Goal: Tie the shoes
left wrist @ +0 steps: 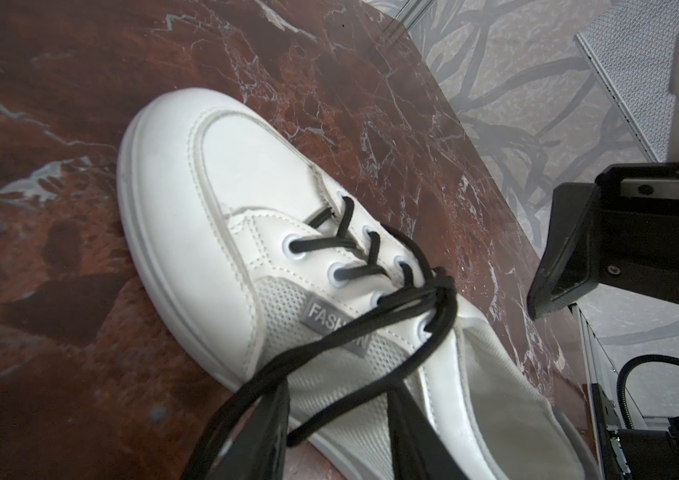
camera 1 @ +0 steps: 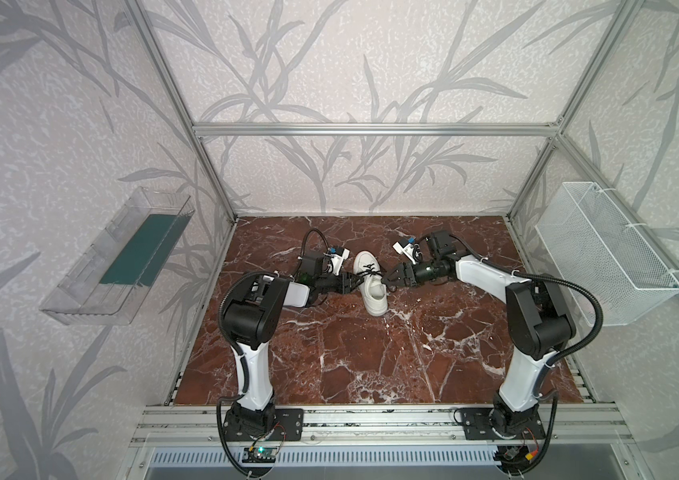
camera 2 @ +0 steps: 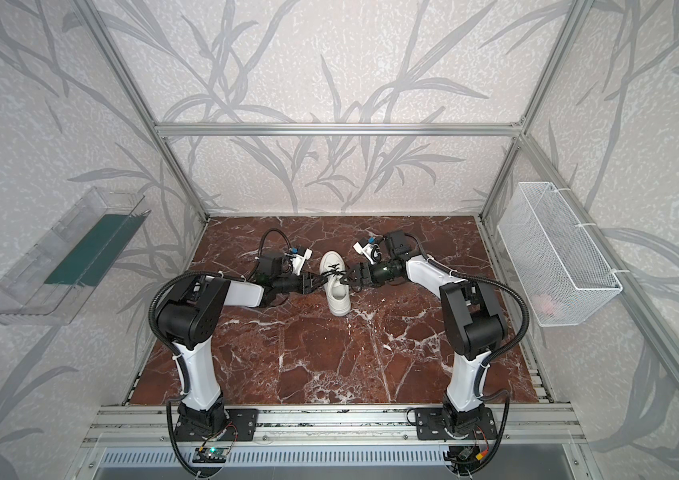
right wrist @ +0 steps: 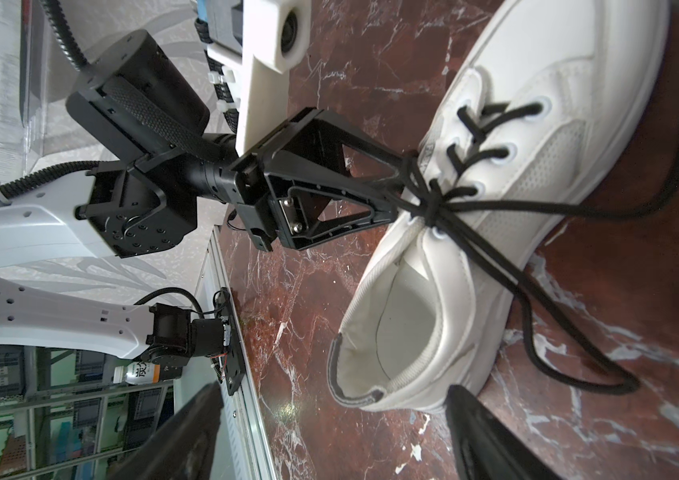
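Note:
A white low-top shoe (camera 1: pixel 373 291) (camera 2: pixel 337 297) stands on the red marble table, toe toward the back wall. Its black laces (left wrist: pixel 433 291) (right wrist: pixel 433 208) cross in a loose knot over the tongue. My left gripper (camera 1: pixel 356 279) (camera 2: pixel 324 279) (left wrist: pixel 339 388) (right wrist: pixel 402 187) reaches in from the left, its tips at that knot. Its jaws stand apart, with lace strands running over and between the fingers. My right gripper (camera 1: pixel 386 280) (camera 2: pixel 344 279) (right wrist: pixel 335 440) is wide open beside the shoe's heel on the right. A lace loop (right wrist: pixel 578 370) lies on the table.
The marble table (camera 1: pixel 371 357) extends toward the front rail. A clear plastic bin (camera 1: pixel 117 266) hangs on the left wall. On the right wall hangs a white wire basket (camera 1: pixel 603 253). Aluminium frame posts stand at the back corners.

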